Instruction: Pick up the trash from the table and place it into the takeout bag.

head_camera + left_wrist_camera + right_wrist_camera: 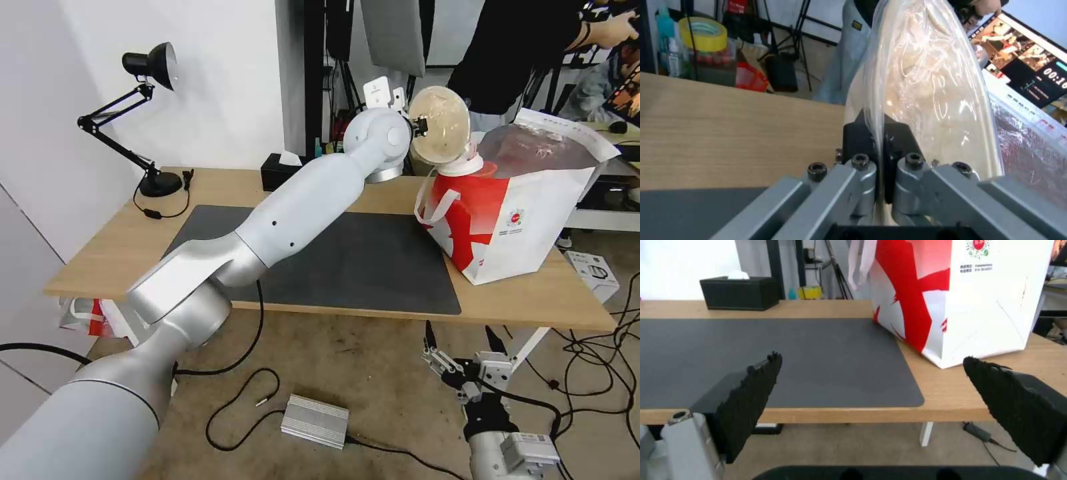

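Left hand [880,166] — beige soiled bowl [439,125], upended

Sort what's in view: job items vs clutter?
Job: shallow beige bowl pinched on edge in left gripper, above takeout bag; white cup lid at bag mouth; table.
Clutter: black tissue box, desk lamp, yellow tape roll.

Black desk lamp [148,120] stands at ten o'clock, arm folded, shade tilted down. Black tissue box [285,168] sits at twelve, white tissue poking up. Silver ribbed box [315,421] lies on the floor at six, cables [237,393] looping around it.
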Available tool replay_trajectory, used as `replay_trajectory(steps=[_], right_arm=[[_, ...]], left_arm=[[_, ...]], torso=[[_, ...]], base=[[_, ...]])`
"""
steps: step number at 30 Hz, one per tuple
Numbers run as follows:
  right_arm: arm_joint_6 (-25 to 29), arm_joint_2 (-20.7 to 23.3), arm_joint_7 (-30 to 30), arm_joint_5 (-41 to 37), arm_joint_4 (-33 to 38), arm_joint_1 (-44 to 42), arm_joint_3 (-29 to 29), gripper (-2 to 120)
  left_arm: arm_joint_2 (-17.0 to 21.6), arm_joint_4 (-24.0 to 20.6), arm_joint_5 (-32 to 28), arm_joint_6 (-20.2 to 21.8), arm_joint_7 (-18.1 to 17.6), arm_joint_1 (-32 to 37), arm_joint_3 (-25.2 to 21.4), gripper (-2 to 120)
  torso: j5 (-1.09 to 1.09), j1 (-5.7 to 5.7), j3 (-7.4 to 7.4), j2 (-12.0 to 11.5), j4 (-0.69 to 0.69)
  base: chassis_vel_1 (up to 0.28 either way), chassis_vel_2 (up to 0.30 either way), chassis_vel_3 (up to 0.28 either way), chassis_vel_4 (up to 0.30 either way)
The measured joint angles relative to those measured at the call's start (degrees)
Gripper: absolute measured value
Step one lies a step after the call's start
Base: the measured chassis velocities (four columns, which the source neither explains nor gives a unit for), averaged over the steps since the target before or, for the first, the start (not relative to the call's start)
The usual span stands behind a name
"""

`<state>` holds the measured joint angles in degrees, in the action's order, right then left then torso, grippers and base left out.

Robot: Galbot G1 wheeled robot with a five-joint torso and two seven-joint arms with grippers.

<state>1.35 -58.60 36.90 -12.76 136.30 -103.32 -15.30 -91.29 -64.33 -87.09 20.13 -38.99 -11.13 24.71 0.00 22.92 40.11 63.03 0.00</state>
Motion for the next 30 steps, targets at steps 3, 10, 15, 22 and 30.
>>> replay_trajectory(steps=[3,10,15,22,30], right_arm=[[0.0,0.0,0.0,0.0,0.0,0.0,0.0,100],[0.0,0.0,0.0,0.0,0.0,0.0,0.0,100],[0.0,0.0,0.0,0.0,0.0,0.0,0.0,100],[0.0,0.0,0.0,0.0,0.0,0.0,0.0,100],[0.0,0.0,0.0,0.0,0.0,0.0,0.0,100]], left_arm=[[-0.01,0.07,-0.04,0.03,0.44,-0.41,0.61,0],[-0.03,0.34,-0.84,0.16,1.87,-1.56,2.18,0],[-0.03,0.89,-1.19,0.91,3.12,-2.33,3.42,0],[-0.04,1.77,-1.76,1.45,5.32,-4.16,5.74,0],[-0.05,2.64,-2.07,2.18,7.9,-5.78,7.9,0]], torso=[[0.0,0.0,0.0,0.0,0.0],[0.0,0.0,0.0,0.0,0.0],[0.0,0.0,0.0,0.0,0.0],[0.0,0.0,0.0,0.0,0.0],[0.0,0.0,0.0,0.0,0.0]], base=[[0.0,0.0,0.0,0.0],[0.0,0.0,0.0,0.0],[0.0,0.0,0.0,0.0],[0.0,0.0,0.0,0.0],[0.0,0.0,0.0,0.0]])
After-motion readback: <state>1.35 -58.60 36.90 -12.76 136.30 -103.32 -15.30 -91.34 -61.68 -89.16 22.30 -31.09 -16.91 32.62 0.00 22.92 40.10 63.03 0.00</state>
